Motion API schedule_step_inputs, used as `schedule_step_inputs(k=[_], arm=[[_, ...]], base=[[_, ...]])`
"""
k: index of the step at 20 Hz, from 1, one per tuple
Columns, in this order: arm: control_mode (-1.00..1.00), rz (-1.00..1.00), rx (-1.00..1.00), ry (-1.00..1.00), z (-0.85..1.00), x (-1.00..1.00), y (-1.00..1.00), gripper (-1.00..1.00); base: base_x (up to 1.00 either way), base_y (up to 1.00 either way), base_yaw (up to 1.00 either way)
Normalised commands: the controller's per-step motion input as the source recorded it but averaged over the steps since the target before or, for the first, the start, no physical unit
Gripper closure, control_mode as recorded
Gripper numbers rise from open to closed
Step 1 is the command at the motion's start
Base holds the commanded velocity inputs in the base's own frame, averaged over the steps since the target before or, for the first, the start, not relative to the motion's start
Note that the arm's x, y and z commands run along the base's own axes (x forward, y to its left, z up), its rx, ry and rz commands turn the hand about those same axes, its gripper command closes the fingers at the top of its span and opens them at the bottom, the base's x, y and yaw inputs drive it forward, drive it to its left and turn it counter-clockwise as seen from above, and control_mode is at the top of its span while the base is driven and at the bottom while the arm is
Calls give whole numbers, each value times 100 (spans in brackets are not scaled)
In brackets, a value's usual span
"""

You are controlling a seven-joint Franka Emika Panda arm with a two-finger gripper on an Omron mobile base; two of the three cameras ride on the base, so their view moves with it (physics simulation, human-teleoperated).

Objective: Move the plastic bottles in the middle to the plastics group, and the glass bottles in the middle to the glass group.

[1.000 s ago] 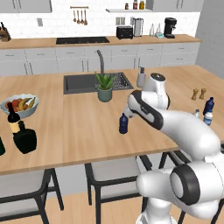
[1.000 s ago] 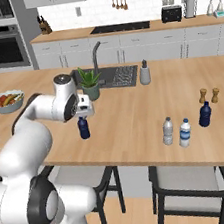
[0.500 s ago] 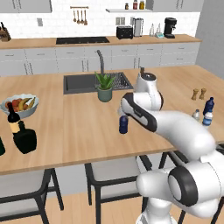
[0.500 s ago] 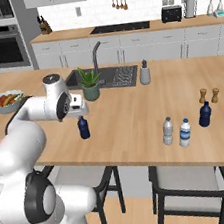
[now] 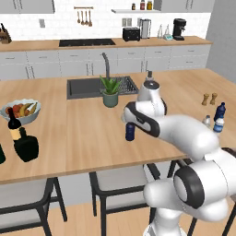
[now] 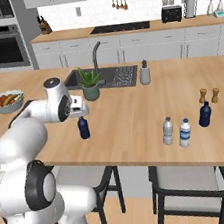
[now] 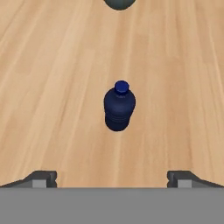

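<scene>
Left base view: the navy bottle (image 5: 130, 131) stands mid-desk (image 5: 83, 133), below the arm's wrist. Right base view: the pincer (image 6: 82, 109) hovers just above the bottle's cap. Hand view: fingertips (image 7: 41, 179) spread wide apart, bottle near the centre; an off-centre descent could topple it.

A: What's along the back wall?
B: White tile, grey cabinets (image 6: 125, 49), a wood worktop, a black cooktop (image 5: 86, 42) and a built-in oven (image 6: 3, 46).
A: And nearer?
B: A wooden island (image 5: 83, 133) with a dark sink (image 5: 87, 86), three grey stools (image 5: 122, 179) tucked under, wood floor.
</scene>
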Motion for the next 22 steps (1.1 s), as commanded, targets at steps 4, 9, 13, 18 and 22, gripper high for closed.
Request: schedule_step_inputs(k=[4,9,13,18,22], arm=[[-100,0,0,-1,-10,35,0,-100],[-100,0,0,-1,-11,16,0,-100],[-100,0,0,0,-23,24,0,-100],[-100,0,0,0,-12,33,0,-100],[-100,0,0,0,-13,13,0,-100]], base=[[0,0,0],[0,0,0],[0,0,0],[0,0,0],[0,0,0]])
